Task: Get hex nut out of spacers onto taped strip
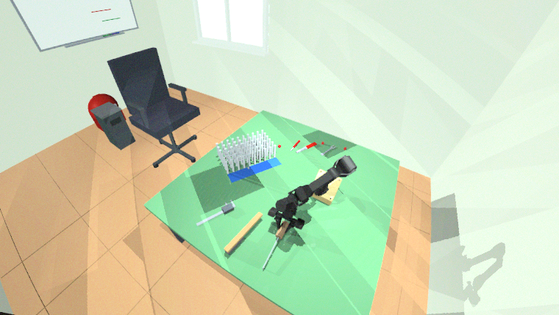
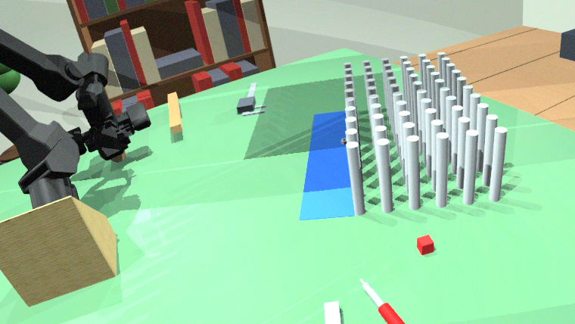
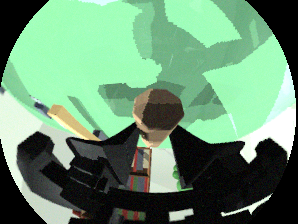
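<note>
"Starting with the nut (image 1: 248, 168) (image 2: 343, 141), what is to be entered?"

"It is seen at the spacer-side edge of the blue taped strip (image 1: 269, 163) (image 2: 325, 172), just beside the front row. Whether it lies wholly on the tape, or touches a spacer, cannot be told."

"And the spacers (image 1: 244, 152) (image 2: 413, 172)?"

"All those in view are found upright; none is seen toppled. Whether any has been slightly shifted cannot be certified from these views."

"The state of the gripper (image 1: 287, 224) (image 2: 116, 151) (image 3: 155, 131)?"

"Partly open, short of halfway, with its fingers closed on the brown handle of the shafted tool (image 1: 282, 229) (image 2: 117, 156) (image 3: 159, 107). In the top view the metal shaft is seen pointing away from the arm, well apart from the spacer field. Contact between its tip and the desk (image 1: 332, 242) (image 2: 221, 241) cannot be confirmed."

"How is progress to be graded?"

"Extraction is judged largely achieved, subject to the nut's seating on the tape. No tool is seen in the field or against the nut. Outstanding: the tool is to be set down out here, the fingers are to be opened, and the arm is to be withdrawn until nothing is touched. Should the nut be judged short of the tape, a further gentle drag would be required first."
</note>
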You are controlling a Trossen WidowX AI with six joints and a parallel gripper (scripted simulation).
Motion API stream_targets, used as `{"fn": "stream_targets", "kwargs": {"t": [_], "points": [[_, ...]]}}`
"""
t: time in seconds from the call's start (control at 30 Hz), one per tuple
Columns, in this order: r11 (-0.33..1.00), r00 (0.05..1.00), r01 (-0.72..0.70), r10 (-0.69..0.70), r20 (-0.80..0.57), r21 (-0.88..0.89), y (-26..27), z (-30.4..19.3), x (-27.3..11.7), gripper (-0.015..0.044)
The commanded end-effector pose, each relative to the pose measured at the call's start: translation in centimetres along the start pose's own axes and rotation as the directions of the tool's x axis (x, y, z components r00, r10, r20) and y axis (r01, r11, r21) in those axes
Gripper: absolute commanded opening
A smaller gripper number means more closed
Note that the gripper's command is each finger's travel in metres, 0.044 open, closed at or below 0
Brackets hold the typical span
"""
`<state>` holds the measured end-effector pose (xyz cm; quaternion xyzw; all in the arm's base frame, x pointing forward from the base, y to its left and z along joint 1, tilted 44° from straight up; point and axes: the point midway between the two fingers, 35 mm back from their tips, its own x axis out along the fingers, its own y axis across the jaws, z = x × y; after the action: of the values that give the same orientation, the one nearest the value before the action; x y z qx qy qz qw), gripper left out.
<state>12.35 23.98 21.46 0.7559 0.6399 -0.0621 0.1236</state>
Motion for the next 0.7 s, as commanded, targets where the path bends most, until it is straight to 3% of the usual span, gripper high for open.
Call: {"fn": "stream_targets", "kwargs": {"t": [0.0, 0.67], "points": [[1.0, 1.0, -0.001, 0.001, -0.002, 0.009, -0.15, 0.17, 0.18, 0.0], [1.0, 0.999, -0.004, 0.005, -0.033, 0.025, -0.68, 0.12, 0.73, 0.0]]}}
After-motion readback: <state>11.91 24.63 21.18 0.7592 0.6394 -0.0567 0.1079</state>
